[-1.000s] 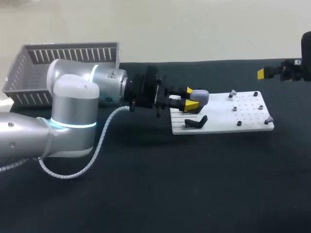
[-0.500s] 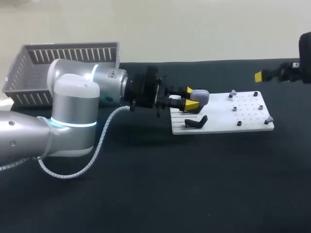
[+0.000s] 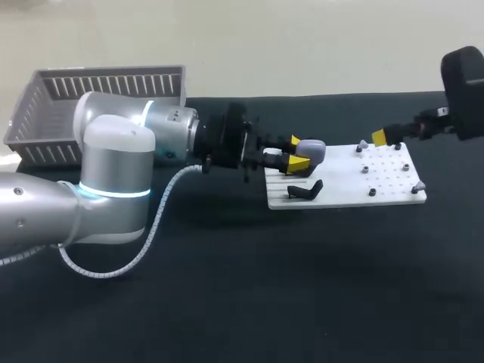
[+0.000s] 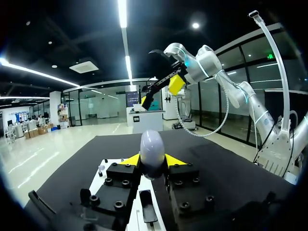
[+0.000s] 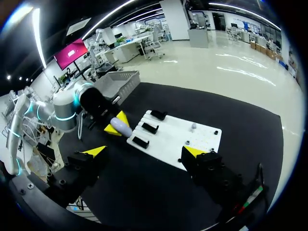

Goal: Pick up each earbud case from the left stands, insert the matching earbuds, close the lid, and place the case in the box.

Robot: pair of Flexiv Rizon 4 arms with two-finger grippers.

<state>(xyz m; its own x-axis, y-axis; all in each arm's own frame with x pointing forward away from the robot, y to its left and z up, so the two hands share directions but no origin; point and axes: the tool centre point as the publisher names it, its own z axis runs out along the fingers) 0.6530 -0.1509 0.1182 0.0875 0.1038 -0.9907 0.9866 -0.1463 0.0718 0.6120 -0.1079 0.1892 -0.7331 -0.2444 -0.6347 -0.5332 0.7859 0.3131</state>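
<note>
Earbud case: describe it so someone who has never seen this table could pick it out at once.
Find the white board on the black table. At its end nearest the grey basket, the left tool is shut on the earbud case between its yellow tips. It is the only smooth, rounded, pale lilac thing there; the stand beside it is black and angular.

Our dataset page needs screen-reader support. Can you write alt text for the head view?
The left gripper is shut on a pale lilac earbud case at the left end of a white board. The right gripper hangs open by the board's far edge; a grey basket stands far left.
</note>
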